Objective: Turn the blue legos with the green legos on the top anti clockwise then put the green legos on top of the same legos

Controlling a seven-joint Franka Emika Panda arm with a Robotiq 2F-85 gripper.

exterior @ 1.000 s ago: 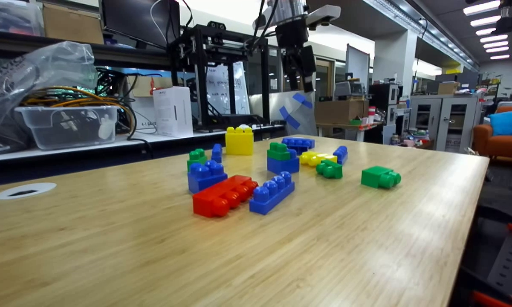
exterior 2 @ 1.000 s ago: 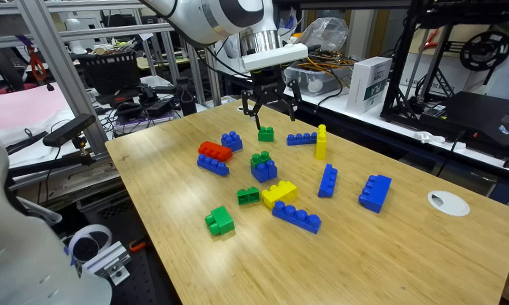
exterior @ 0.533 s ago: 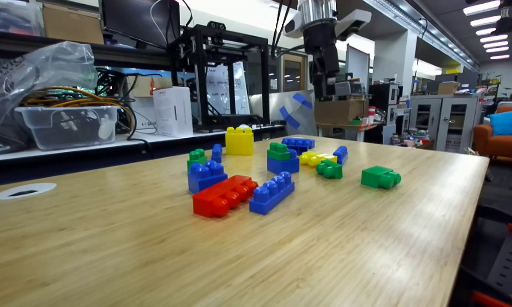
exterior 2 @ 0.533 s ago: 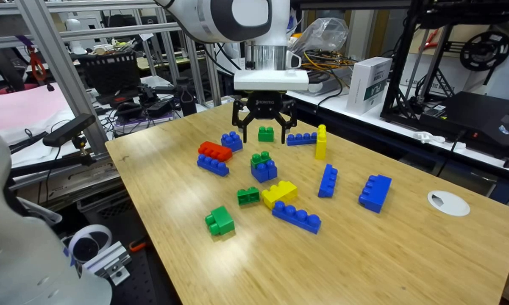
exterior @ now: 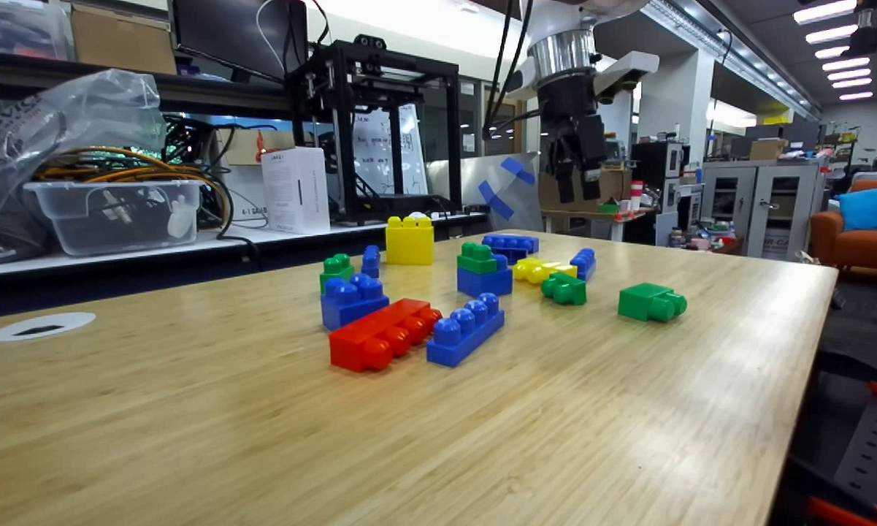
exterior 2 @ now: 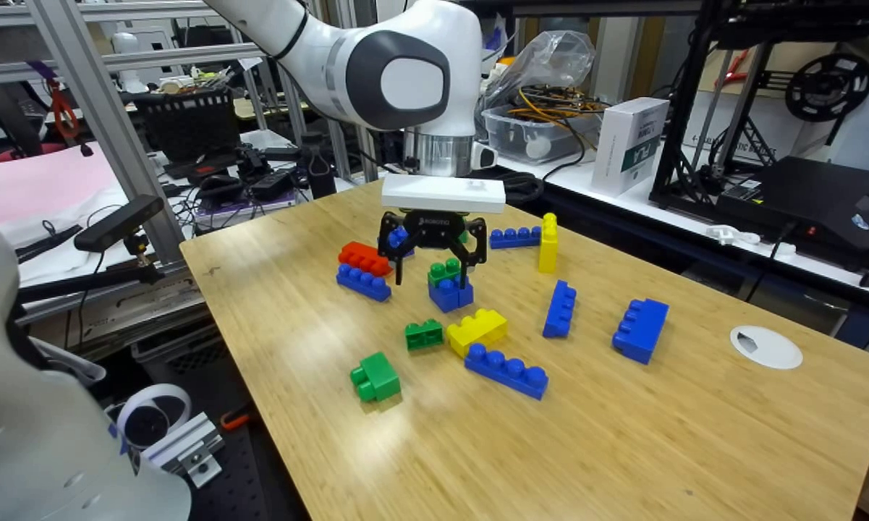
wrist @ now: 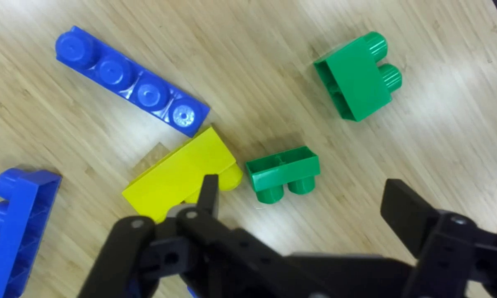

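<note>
Above the tabletop (exterior 2: 622,434), your jaws are spread wide and hold nothing; in both exterior views the small green brick (exterior 2: 441,272) sits atop the short blue block (exterior 2: 448,297).

- Gripper (wrist: 300,185): fingers (wrist: 406,219) spread wide.
- Small green brick (wrist: 285,174): below the gap between the fingertips, studs toward the gripper.
- Yellow brick (wrist: 178,165): partly behind one finger.
- Blue brick (wrist: 14,231): well outside that same finger, partly out of view.
- Blue bar (wrist: 130,80): beyond the yellow brick, studs up.
- Larger green brick (wrist: 358,78): well ahead of the other fingertip.
- Sliver of blue (wrist: 191,292): under the gripper, too little to identify.
</note>
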